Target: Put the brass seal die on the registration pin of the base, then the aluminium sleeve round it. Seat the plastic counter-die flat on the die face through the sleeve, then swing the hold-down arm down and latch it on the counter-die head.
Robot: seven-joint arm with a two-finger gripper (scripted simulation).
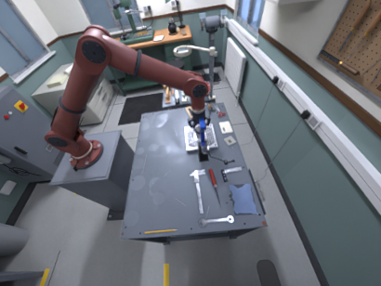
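Note:
The die, sleeve and counter-die are hidden behind my gripper (202,139) and the blue hold-down arm (201,131), so I cannot tell how they sit on the base (200,138). The base is a pale plate near the far right part of the grey table. My gripper reaches straight down over its middle and is closed on the blue arm, which stands roughly upright above the base.
The table's right edge runs close beside the base, with two small pale plates (226,127) between them. In front lie a square ruler (198,183), a red-handled screwdriver (213,179), a blue cloth (242,198) and a spanner (217,220). The table's left half is bare but for a yellow pencil at the front edge.

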